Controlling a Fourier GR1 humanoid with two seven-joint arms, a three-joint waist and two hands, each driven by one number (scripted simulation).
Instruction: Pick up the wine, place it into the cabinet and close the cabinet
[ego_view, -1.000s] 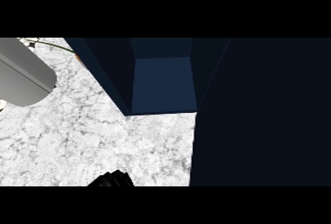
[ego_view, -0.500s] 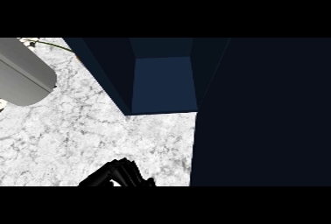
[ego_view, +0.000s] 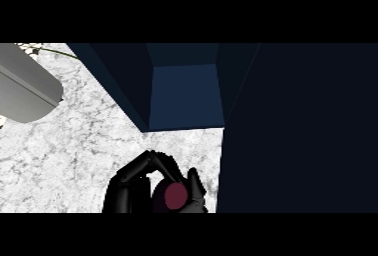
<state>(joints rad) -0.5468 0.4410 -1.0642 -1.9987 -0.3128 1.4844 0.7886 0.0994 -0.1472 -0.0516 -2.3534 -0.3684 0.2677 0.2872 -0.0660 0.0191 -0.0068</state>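
We see the black left robot hand (ego_view: 131, 186) at the lower edge with its fingers curled round the wine bottle with a dark red round top (ego_view: 174, 196), over the white marble desk (ego_view: 66, 150), near the open dark blue cabinet (ego_view: 184, 95).

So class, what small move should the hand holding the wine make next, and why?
Probably ease the wine forward and slightly right, toward the open cabinet: the hand is curled round it, over the counter, short of the cabinet's front edge.
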